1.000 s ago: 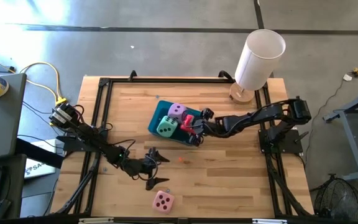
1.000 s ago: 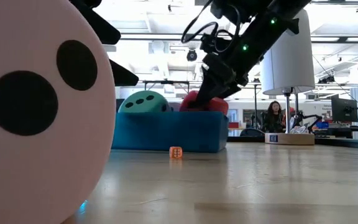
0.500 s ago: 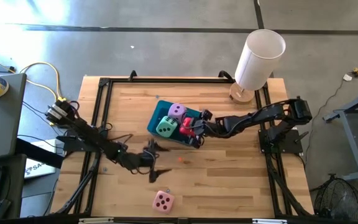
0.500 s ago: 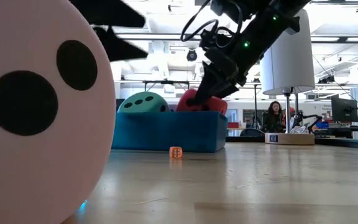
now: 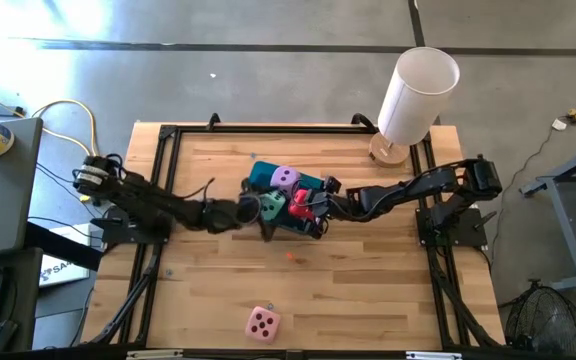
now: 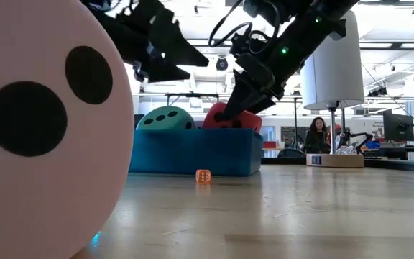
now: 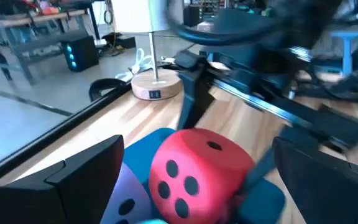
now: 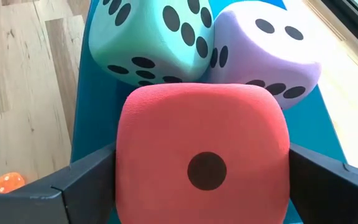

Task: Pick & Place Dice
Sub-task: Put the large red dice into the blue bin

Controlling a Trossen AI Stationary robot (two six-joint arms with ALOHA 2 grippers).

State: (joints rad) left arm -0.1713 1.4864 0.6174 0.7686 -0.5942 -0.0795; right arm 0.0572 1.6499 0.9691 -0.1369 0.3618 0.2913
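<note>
A teal tray (image 5: 256, 176) sits mid-table. In it lie a lilac die (image 5: 285, 178) and a mint die (image 8: 148, 37), side by side. My right gripper (image 5: 302, 205) is shut on a red die (image 8: 201, 124) at the tray's right end. My left gripper (image 5: 264, 210) hovers open and level above the tray's left part, over the mint die. It points at the red die (image 7: 194, 171) and touches nothing. A pink die (image 5: 262, 322) rests on the table near the front edge. My right gripper pinches the red die by two opposite sides (image 8: 124, 171), one finger (image 8: 82, 180) on each. The fingers come from the table's right, slanting down. The die's top shows above the tray's wall (image 6: 192, 151). Whether its underside rests in the tray I cannot tell.
A tiny orange die (image 5: 290, 257) lies on the wood just in front of the tray. A tall white cylinder (image 5: 418, 90) on a round wooden base stands at the far right corner. A black frame borders the table. Bare wood lies around the pink die.
My left gripper has swung from the table's front middle toward the far edge and the tray, rising a little and turning, and stays open. My right gripper and the red die have kept still.
</note>
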